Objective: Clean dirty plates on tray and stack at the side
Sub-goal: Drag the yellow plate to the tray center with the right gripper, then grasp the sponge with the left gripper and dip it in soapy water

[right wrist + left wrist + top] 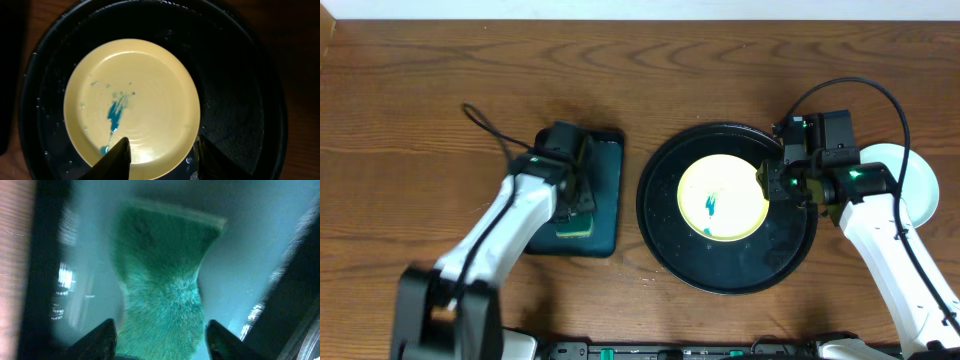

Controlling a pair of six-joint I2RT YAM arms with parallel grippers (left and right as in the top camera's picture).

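A pale yellow plate (720, 200) with a blue-green smear at its centre lies in the round black tray (665, 240). In the right wrist view the plate (132, 95) fills only part of the tray (240, 100). My right gripper (162, 142) hangs open over its near rim, one finger above the plate and one above the tray floor, holding nothing. A mint-white plate (920, 185) rests on the table at the far right, partly under my right arm. My left gripper (160, 325) is closing over a green sponge (162, 270), both fingers still clear of its sides.
The sponge (575, 228) lies in a rectangular dark teal tray (610, 190) left of the black tray. A black cable (485, 125) loops in the air above the left arm. The right arm's cable arcs above the black tray's right side.
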